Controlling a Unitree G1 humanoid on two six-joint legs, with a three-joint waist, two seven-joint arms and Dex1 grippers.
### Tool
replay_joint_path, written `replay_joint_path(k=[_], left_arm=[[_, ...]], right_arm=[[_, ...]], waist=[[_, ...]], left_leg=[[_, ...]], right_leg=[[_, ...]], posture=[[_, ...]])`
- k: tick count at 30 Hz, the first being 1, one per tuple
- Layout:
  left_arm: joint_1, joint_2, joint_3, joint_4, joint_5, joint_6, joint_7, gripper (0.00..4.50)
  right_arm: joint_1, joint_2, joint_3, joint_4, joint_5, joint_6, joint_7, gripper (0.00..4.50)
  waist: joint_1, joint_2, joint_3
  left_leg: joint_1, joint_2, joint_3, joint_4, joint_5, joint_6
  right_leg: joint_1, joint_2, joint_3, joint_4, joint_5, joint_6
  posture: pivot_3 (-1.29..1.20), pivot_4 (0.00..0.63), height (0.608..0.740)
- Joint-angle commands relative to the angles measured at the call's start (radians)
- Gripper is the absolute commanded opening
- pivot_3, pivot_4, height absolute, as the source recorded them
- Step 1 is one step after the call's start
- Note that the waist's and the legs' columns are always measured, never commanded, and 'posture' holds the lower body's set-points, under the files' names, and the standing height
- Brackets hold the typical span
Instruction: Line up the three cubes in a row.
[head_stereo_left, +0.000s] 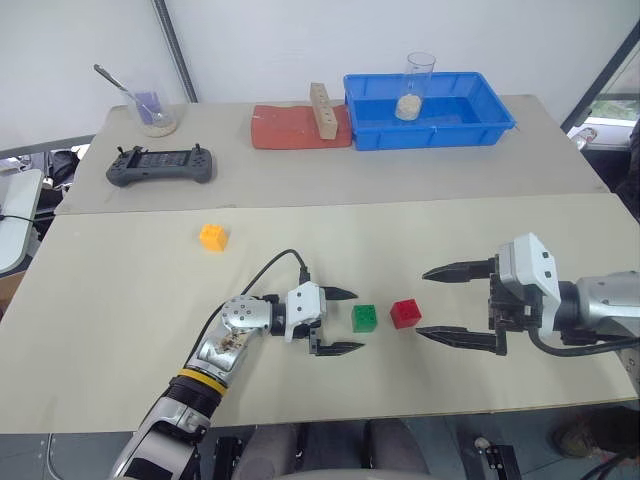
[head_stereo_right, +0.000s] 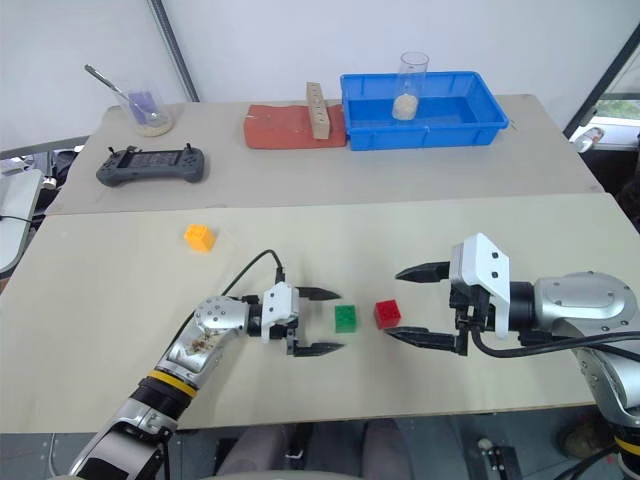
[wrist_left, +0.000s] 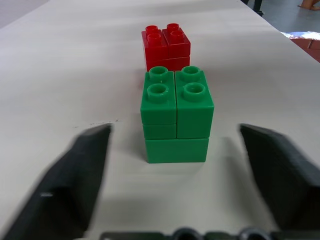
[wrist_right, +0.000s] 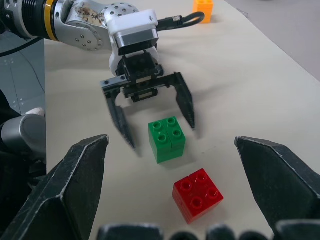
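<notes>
Orange-yellow cube (head_stereo_left: 213, 237) lies apart, up-table and left of the green cube (head_stereo_left: 364, 318). Left gripper (head_stereo_left: 341, 320), fingers spread and empty, stands just left of green (nearer arm). Red cube (head_stereo_left: 405, 313) sits just right; right gripper (head_stereo_left: 446, 303) gapes beyond.

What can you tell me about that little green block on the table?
The green cube looks like glossy plastic, built of stacked toy-brick pieces with four round studs on top. It stands upright on the pale table, just beyond the left gripper, whose black fingers are spread and not touching it. The red cube sits close beside it, apart.
</notes>
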Motion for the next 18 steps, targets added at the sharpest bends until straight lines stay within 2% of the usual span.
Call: replay_joint_path(k=[1,4,8,10,15,18], left_arm=[[0.032,0.052,0.013,-0.062,-0.018,0.017,-0.041,4.48],[0.053,0.103,0.044,-0.098,-0.035,0.045,-0.051,4.48],[0.126,0.221,0.166,-0.205,-0.098,0.120,-0.028,4.48],[0.180,0.250,0.260,-0.274,-0.133,0.175,0.046,4.48],[0.301,0.192,0.488,-0.374,-0.149,0.270,0.354,4.48],[0.338,0.125,0.564,-0.399,-0.134,0.299,0.512,4.48]], right_arm=[[-0.027,0.006,0.003,-0.009,0.007,-0.013,0.000,4.50],[-0.049,0.012,0.021,0.008,0.001,-0.019,0.006,4.50],[-0.113,0.035,0.055,0.035,0.008,-0.010,0.004,4.50],[-0.142,0.051,0.073,0.044,0.009,-0.003,0.000,4.50],[-0.225,0.103,0.114,0.050,0.037,0.050,-0.043,4.50],[-0.272,0.130,0.131,0.048,0.056,0.088,-0.065,4.50]], waist=[[-0.003,0.000,0.000],[-0.013,0.000,0.000],[-0.026,0.000,0.000],[-0.027,0.000,0.000],[-0.016,0.000,0.000],[-0.008,0.000,0.000]], left_leg=[[0.000,0.000,0.000,0.000,0.000,0.000],[0.000,0.000,0.000,0.000,0.000,0.000],[0.001,0.001,0.000,-0.001,0.000,0.000],[0.001,0.001,0.000,-0.002,0.000,0.000],[0.001,0.001,0.000,-0.001,-0.001,0.000],[0.001,0.001,0.000,-0.001,-0.001,0.000]], right_leg=[[0.000,0.000,0.000,0.000,0.000,0.000],[0.000,0.000,0.000,0.000,0.000,0.000],[-0.001,0.001,0.000,0.001,0.000,0.000],[-0.002,0.001,0.000,0.001,0.000,0.000],[-0.001,-0.001,0.000,0.000,0.000,0.000],[-0.002,-0.001,0.000,0.000,0.000,0.000]], posture=[[0.00,0.150,0.740],[0.00,0.150,0.740],[0.00,0.150,0.740],[0.00,0.150,0.740],[0.00,0.150,0.740],[0.00,0.150,0.740]])
